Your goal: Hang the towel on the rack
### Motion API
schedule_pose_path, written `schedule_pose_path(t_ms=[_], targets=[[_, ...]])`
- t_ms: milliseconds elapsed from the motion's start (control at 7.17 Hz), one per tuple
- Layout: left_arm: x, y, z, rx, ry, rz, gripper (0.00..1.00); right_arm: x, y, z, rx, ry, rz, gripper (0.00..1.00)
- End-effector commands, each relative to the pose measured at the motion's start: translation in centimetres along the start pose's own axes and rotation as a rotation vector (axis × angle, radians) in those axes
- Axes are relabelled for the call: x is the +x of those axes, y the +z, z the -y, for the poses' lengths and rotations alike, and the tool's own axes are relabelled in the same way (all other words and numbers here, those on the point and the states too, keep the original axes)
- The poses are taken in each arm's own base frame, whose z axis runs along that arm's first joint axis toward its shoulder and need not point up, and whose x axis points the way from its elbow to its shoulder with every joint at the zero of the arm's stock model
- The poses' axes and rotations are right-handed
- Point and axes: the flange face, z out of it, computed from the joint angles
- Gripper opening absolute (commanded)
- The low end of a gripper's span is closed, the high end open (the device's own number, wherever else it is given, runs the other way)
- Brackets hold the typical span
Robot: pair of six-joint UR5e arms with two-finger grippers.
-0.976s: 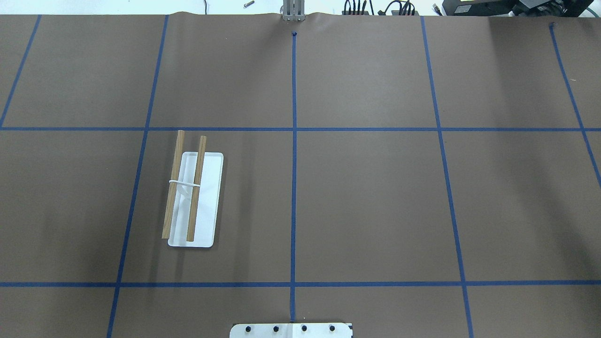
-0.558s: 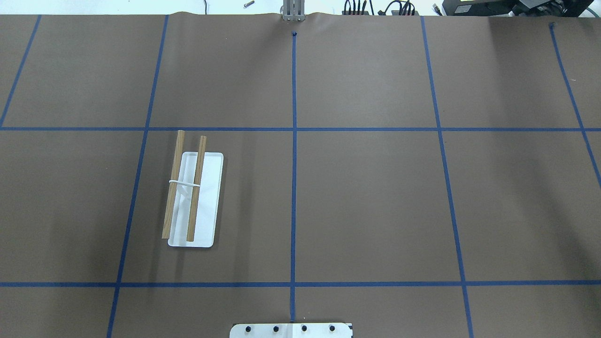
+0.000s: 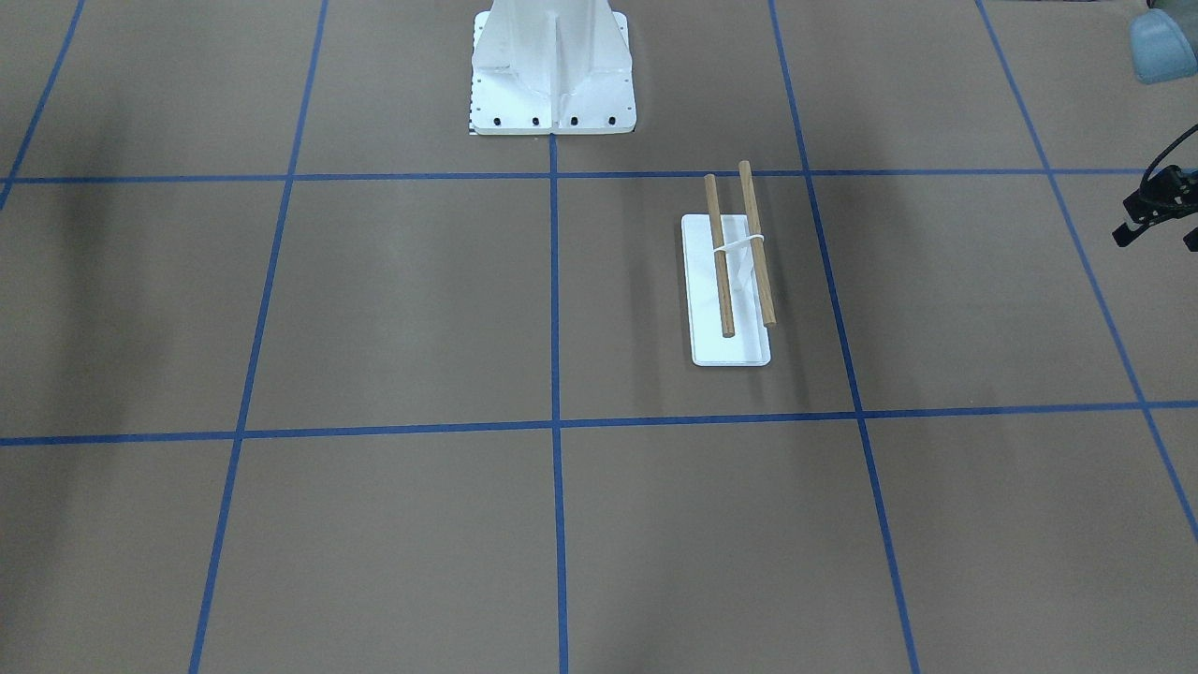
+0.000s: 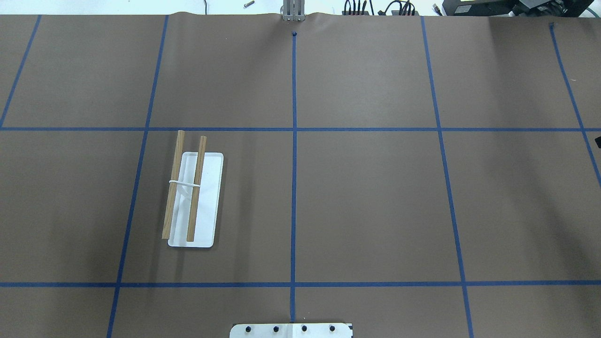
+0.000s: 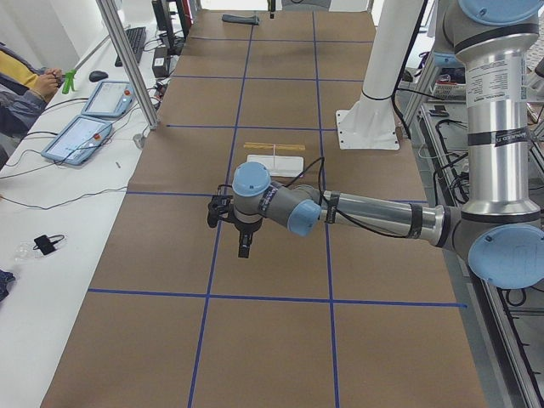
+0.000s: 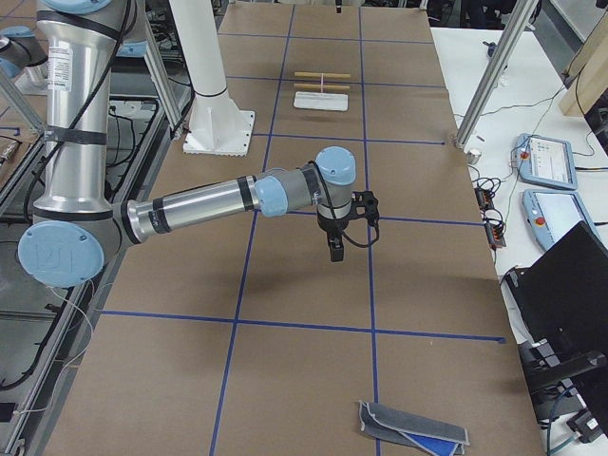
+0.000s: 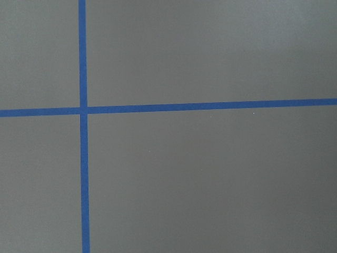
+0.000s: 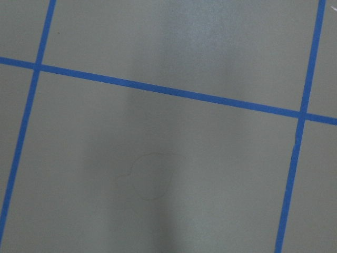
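Two Qs, quick: where's the towel, and where's the rack? (M)

Towel's flat on the table at the robot's far right end, one end over a blue tape line. It shows in the two side views only and looks folded. Rack's upright on the robot's left half, white base on the brown cover, both dowels bare. The two are well apart. (J)

OK. Grippers? (M)

Right gripper hangs fingers-down above the table, roughly btwn towel and rack, touching neither. Left gripper hangs fingers-down too, above the table on the rack's other side, toward the left end. It's near the rack but clear of it. (J)

Clenched or released? (M)

Released, both. Only the side views show them, and the fingers are apart there. (J)

Wrist cams? (M)

Both show just brown cover and tape crossings. The right one also has a faint outline mark on the cover. (J)
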Motion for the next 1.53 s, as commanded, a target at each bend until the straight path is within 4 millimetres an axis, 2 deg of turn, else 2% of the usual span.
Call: schedule_pose_path(t_ms=[0,139,279,558,697,976,1115,1255,1394], targets=[[-0.1,0.4,0.4,-0.002,0.0,0.001,0.99,4.1,2.8,2.9,-0.044,-0.142,-0.043,0.94],[0.1,0.2,0.5,0.003,0.005,-0.003,0.99,10.0,4.1,3.6,-0.073,-0.157,-0.037,0.93],[0.2,0.2,0.6,0.006,0.008,-0.004,0.99,14.0,5.7,3.8,-0.107,-0.199,-0.014,0.93],[0.3,0.5,1.5,0.007,0.012,-0.005,0.99,20.0,7.9,1.6,-0.158,-0.191,0.002,0.92],[0.3,0.4,1.6,0.008,0.013,-0.005,0.99,21.5,8.9,2.0,-0.178,-0.224,0.003,0.87],[0.7,0.3,2.0,0.014,0.023,-0.007,0.99,26.6,13.6,3.6,-0.174,-0.46,-0.007,0.87],[0.8,0.3,2.0,0.015,0.025,-0.007,0.99,27.7,14.1,4.1,-0.189,-0.524,-0.052,0.86],[0.9,0.2,2.1,0.015,0.025,-0.007,0.99,28.4,13.6,5.2,-0.232,-0.577,-0.142,0.87],[0.8,0.3,2.0,0.015,0.025,-0.007,0.99,28.3,13.3,6.1,-0.242,-0.614,-0.163,0.86]])
